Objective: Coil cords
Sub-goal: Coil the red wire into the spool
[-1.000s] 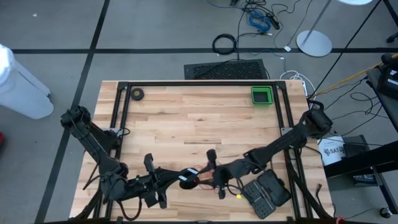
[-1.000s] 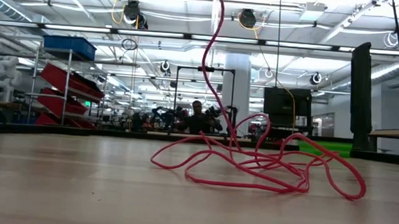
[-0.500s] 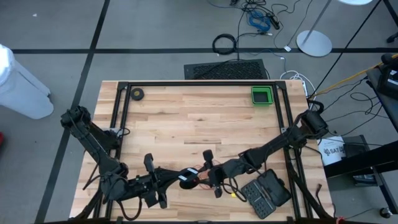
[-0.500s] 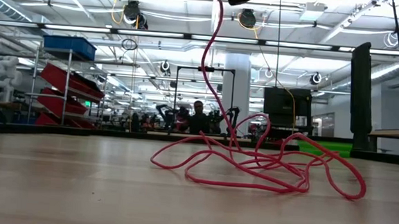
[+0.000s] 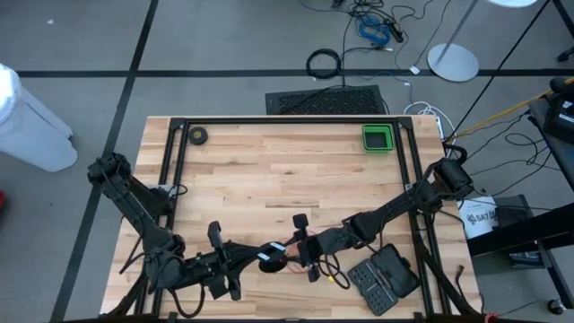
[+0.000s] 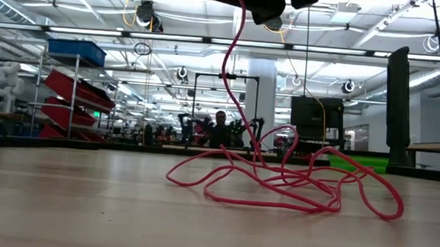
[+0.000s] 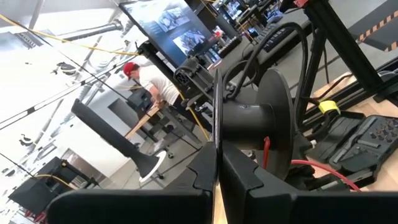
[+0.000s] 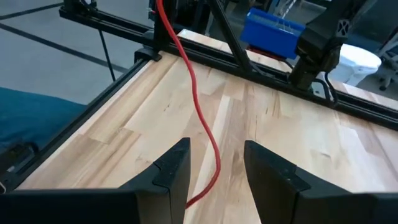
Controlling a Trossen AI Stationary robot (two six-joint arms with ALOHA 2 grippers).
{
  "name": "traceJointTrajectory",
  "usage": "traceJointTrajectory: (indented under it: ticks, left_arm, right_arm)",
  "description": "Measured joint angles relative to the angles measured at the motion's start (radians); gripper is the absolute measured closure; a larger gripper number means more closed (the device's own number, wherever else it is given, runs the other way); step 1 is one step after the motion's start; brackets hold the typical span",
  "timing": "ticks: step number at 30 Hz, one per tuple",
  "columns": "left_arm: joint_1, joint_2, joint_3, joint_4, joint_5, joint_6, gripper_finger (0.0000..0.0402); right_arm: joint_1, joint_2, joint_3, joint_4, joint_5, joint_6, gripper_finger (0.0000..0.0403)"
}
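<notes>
Red cord (image 8: 198,106) runs between right gripper (image 8: 214,171) fingers, which stand apart, not pinching; rest lies as loose tangle (image 6: 293,185) on table (image 5: 287,170).

Left gripper (image 7: 217,180) clenched on reel (image 7: 258,134) rim, cord end at hub.

Judged step: feed cord onto reel. Keep strand centred between right fingers, light tension, steady reel.

Both arms reach inward, well above the table, grippers just beside each other at near table edge.

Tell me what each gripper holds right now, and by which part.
The left gripper is shut on the black reel, its fingers pinching the thin edge of one flange. The right gripper is open and holds nothing; the red cord runs between its fingers untouched.
</notes>
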Motion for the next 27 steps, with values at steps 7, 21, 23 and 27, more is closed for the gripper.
traceJointTrajectory:
  ticks: [7, 21, 23, 27]
  left_arm:
    - [0.000, 0.000, 0.000, 0.000, 0.000, 0.000, 0.0386]
    - [0.000, 0.000, 0.000, 0.000, 0.000, -0.001, 0.0386]
    - [0.000, 0.000, 0.000, 0.000, 0.000, -0.001, 0.0386]
    - [0.000, 0.000, 0.000, 0.000, 0.000, -0.001, 0.0386]
  right_arm:
    - [-0.004, 0.000, 0.000, -0.047, -0.029, 0.021, 0.0269]
    - [-0.013, -0.001, 0.000, -0.095, -0.027, -0.005, 0.0398]
    - [-0.013, -0.001, 0.000, -0.098, -0.028, -0.008, 0.0399]
    - [-0.013, -0.001, 0.000, -0.104, -0.049, -0.014, 0.0401]
